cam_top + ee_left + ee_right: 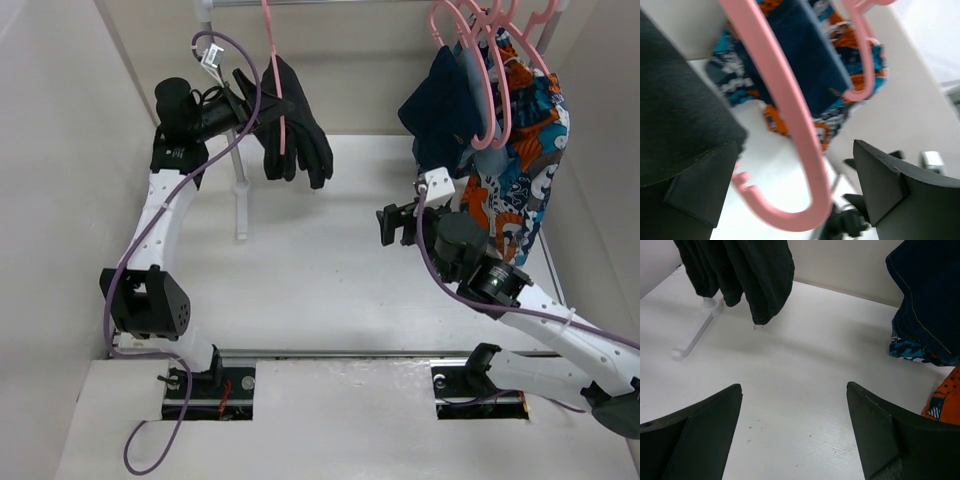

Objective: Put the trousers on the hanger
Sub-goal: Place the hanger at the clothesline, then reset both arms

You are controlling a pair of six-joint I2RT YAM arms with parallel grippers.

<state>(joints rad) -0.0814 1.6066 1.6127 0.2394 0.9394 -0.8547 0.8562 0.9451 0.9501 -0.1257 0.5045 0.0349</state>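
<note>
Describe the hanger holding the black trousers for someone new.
Follow the clothes rail along the back. Toward its left hangs a lone pink hanger draped with black trousers. The other pink hangers bunch at the right, bearing navy and patterned clothes.

Black trousers (296, 130) draped over pink hanger (272, 45)

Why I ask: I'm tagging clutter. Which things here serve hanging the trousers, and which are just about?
For the job: black trousers, single pink hanger, white stand.
Just about: navy garment, patterned cloth, spare pink hangers.
</note>
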